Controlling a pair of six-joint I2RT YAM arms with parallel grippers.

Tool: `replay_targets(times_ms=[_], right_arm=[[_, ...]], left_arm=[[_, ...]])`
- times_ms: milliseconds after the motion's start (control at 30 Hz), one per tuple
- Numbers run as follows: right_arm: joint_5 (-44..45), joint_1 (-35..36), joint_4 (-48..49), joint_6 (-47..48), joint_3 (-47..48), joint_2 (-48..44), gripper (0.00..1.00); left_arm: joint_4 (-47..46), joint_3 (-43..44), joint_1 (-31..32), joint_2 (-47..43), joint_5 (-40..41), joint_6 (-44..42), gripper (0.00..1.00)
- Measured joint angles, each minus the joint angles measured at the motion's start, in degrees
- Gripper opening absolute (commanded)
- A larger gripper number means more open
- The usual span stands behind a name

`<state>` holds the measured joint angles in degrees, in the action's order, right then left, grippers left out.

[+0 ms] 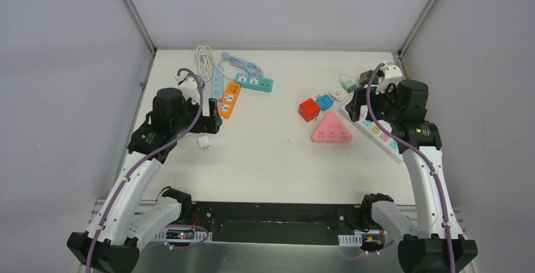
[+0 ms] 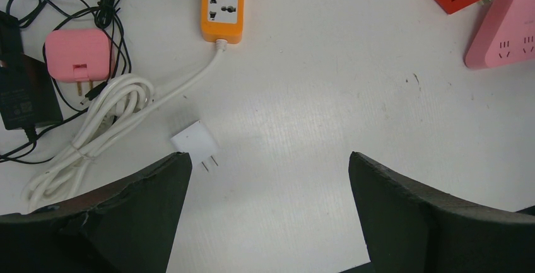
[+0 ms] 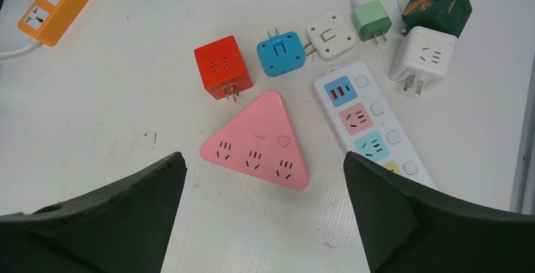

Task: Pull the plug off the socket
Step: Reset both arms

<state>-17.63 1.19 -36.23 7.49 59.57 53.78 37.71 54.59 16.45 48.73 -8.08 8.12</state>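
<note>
Currently left gripper (image 2: pixel 270 159) wide apart, empty, over loose white plug (image 2: pixel 194 141) on tabletop (image 2: pixel 328 96) near orange socket strip (image 2: pixel 222 5); right gripper (image 3: pixel 265 156) likewise, over pink triangular socket (image 3: pixel 255 135)

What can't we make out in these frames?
- Top view: the right arm covers the far part of the white power strip; any plug there is hidden.
- Right wrist: that strip's near end sits behind a gripper finger.
- Left wrist: the orange strip is cut off by the top edge.
- Top view: its sockets are too small to read.
</note>
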Motion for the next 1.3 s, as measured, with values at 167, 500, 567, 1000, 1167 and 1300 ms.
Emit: replay_targets(times_ms=[167, 500, 567, 1000, 1167, 1300], right_arm=[[-0.66, 0.0, 0.02, -0.11, -0.02, 0.0, 1.0], [-0.85, 0.0, 0.02, -0.13, -0.02, 0.0, 1.0], [-0.85, 0.0, 0.02, -0.13, -0.02, 0.0, 1.0], [-0.9, 0.02, 0.02, -0.15, -0.02, 0.0, 1.0], [-0.94, 0.0, 0.02, -0.22, -0.02, 0.0, 1.0], [-1.25, 0.0, 0.02, -0.37, -0.02, 0.0, 1.0]], left_arm=[[0.0, 0.0, 0.0, 0.0, -0.04, 0.0, 0.99], [0.0, 0.0, 0.0, 0.0, -1.01, -0.02, 0.99], [0.0, 0.0, 0.0, 0.0, -1.03, -0.02, 0.99], [0.0, 0.0, 0.0, -0.02, -1.27, -0.02, 0.99], [0.0, 0.0, 0.0, -0.02, -1.33, -0.04, 0.99], [0.0, 0.0, 0.0, -0.02, -1.44, -0.04, 0.99]])
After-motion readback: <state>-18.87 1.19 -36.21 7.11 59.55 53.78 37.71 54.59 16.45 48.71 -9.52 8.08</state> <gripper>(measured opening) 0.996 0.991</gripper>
